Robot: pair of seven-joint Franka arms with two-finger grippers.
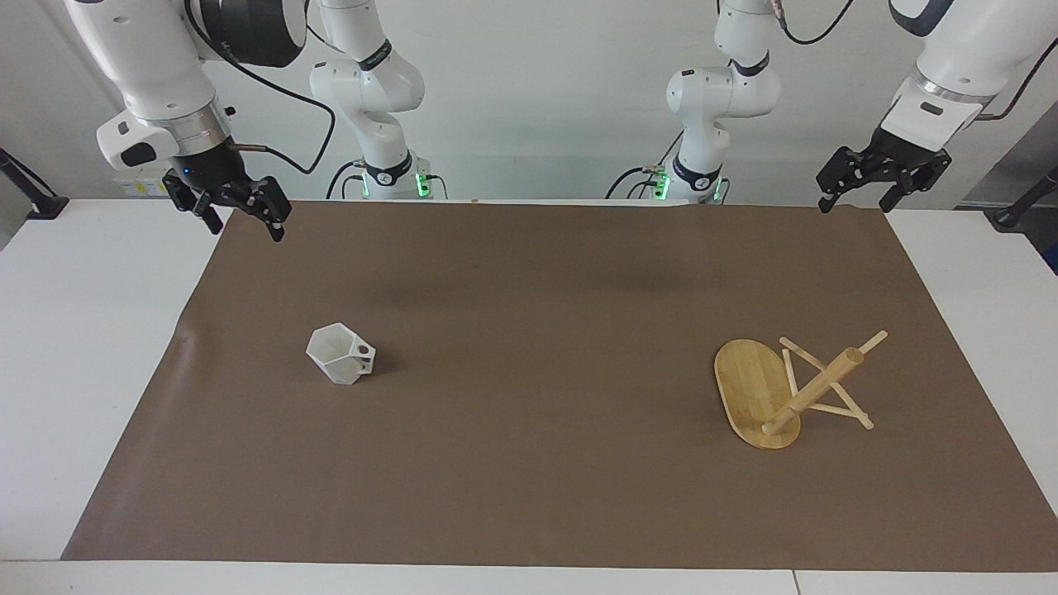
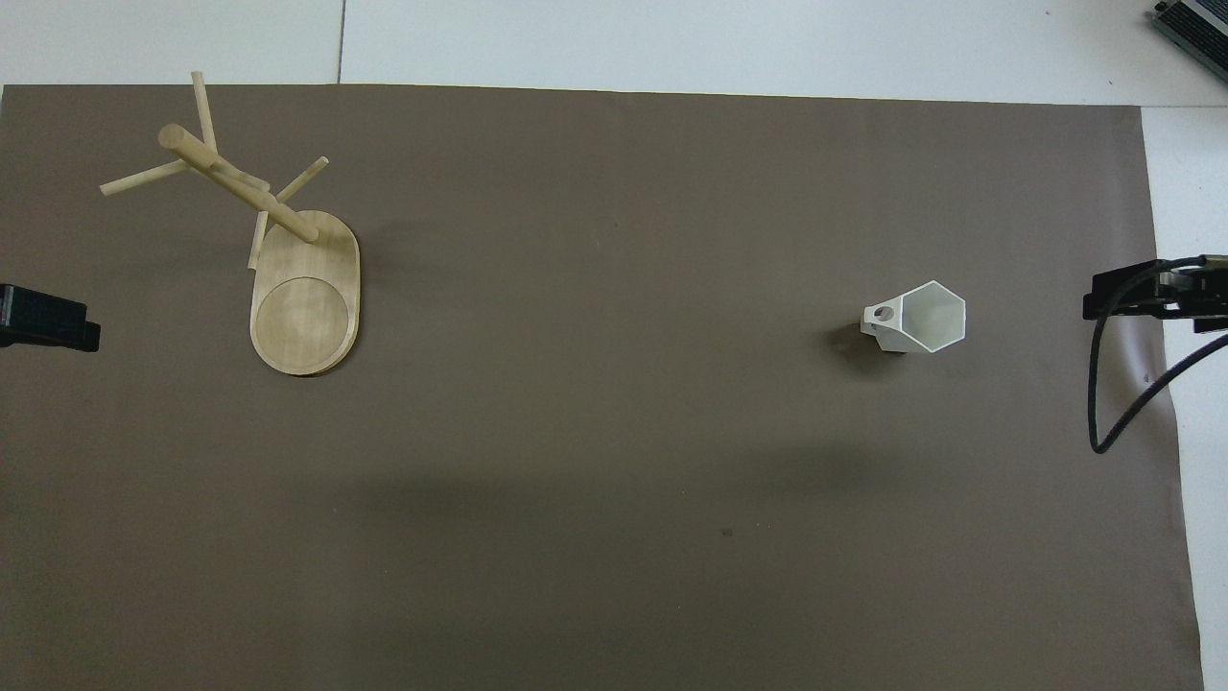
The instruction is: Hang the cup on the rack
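Brown paper covers the table. In the facing view, the right gripper hangs at ten o'clock over the paper's corner, fingers apart, holding nothing. At eight o'clock from centre stands the white cup, upright, handle toward the table's middle. At four o'clock sits the bamboo rack, upright on its oval base, pegs bare. At two o'clock the left gripper hovers over the paper's edge, fingers apart, empty.

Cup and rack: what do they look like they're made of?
Cup: probably matte white plastic or unglazed ceramic; flat, sharp-edged facets with no gloss. Rack: light bamboo or wood with a smooth finish; fine straight grain lines show on its oval base.
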